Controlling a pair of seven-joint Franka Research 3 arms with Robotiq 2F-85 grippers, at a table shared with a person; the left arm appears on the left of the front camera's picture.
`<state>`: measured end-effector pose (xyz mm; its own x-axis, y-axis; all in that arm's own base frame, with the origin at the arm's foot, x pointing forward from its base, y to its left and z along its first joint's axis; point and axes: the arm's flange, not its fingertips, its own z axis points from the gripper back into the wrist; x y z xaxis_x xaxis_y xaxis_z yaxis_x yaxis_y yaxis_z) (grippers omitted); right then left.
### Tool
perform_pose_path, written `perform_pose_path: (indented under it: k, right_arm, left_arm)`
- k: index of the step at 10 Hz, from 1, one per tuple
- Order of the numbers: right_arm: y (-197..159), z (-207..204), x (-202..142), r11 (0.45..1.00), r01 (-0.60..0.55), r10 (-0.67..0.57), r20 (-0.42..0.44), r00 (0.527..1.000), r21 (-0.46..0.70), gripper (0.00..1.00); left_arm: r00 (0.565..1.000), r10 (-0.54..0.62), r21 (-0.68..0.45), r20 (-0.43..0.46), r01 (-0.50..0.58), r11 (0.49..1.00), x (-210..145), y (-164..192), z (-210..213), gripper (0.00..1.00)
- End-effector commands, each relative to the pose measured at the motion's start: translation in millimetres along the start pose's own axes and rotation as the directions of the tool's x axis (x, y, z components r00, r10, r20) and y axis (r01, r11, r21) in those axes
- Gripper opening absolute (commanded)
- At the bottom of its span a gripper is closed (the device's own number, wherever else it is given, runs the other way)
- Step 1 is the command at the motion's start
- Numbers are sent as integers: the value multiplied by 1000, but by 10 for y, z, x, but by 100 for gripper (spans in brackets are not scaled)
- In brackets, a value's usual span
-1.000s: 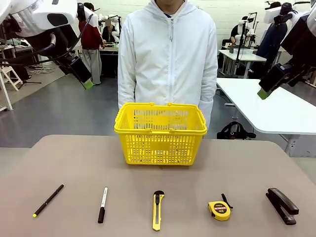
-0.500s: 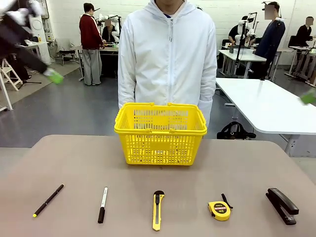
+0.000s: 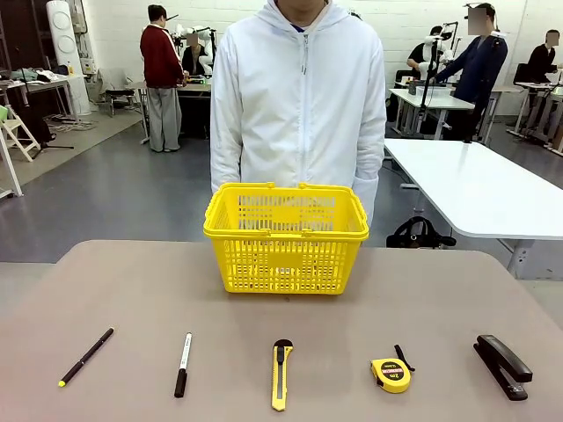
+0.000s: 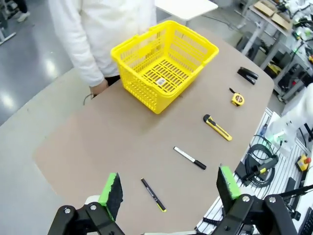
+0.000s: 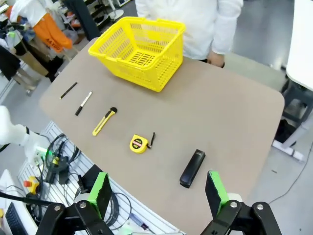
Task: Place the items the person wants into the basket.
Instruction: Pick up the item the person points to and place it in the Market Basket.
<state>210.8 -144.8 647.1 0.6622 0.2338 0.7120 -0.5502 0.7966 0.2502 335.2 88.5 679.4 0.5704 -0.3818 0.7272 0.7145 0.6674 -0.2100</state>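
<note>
A: Front cam?
B: Fixed, low at the near edge of the table [image 3: 440,290], facing across at the person [image 3: 299,114]; basket [image 3: 286,251] mid-distance.
A: Wrists?
B: Both high, tilted steeply down, far off. Left one sits nearest the pen [image 4: 153,195], right one nearest the stapler [image 5: 192,168].
A: Overlap?
B: All three share the table, basket, pen and stapler.

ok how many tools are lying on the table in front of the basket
5, in a row from the robot's left: black pen, white marker, utility knife, tape measure, black stapler.
</note>
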Motion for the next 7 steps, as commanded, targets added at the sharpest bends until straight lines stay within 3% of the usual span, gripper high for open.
perform_pose_path:
  k: [1,2,7]
  right_arm:
    - [88,-107,-13,999,35,-35,-4,999,24,100]
    - [0,0,0,1000,0,0,0,1000,0,100]
    - [0,0,0,1000,0,0,0,1000,0,100]
  left_arm:
    - [999,52,24,8,-52,998,-34,-118,-60,100]
    - [1000,0,0,0,0,1000,0,0,0,100]
    - [1000,0,0,0,0,1000,0,0,0,100]
